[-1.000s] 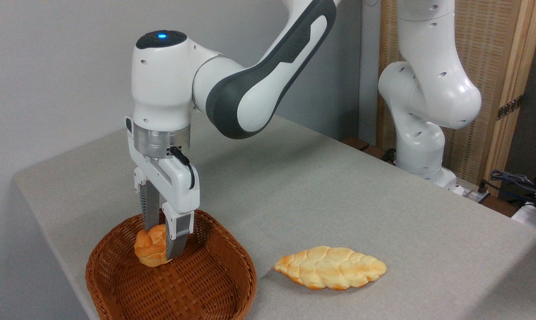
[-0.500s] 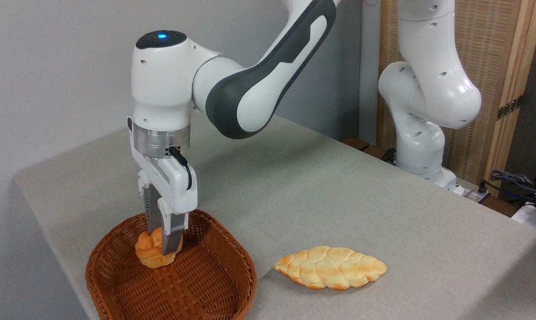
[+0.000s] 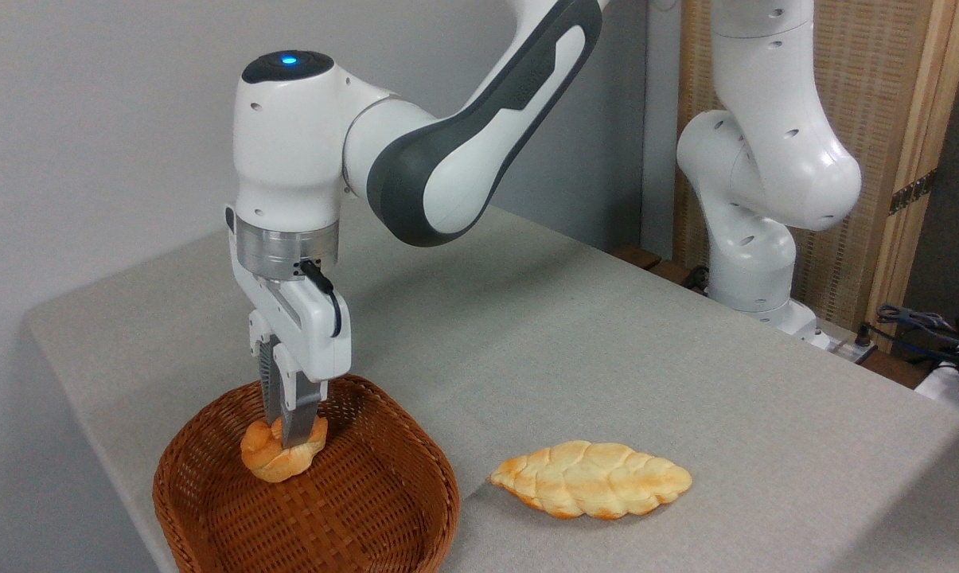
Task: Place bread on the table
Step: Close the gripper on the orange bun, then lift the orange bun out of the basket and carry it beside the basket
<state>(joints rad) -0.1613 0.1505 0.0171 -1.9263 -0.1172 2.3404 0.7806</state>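
The large light grey fabric-topped bench [image 3: 575, 334] with rounded corners is seen carrying a brown woven wicker basket [image 3: 368, 509] at its near left and, just right of the basket but apart from it, a long pale flat braided leaf-shaped loaf [image 3: 592, 480]. The white and dark grey robot arm [image 3: 447, 151] is bent down over the basket, with its pincer [image 3: 286, 434] pointed straight down and clenched on the top of the small round lumpy golden-orange bread [image 3: 276, 460]. The bread is held inside the basket, near its back left part; contact with the basket floor cannot be told.
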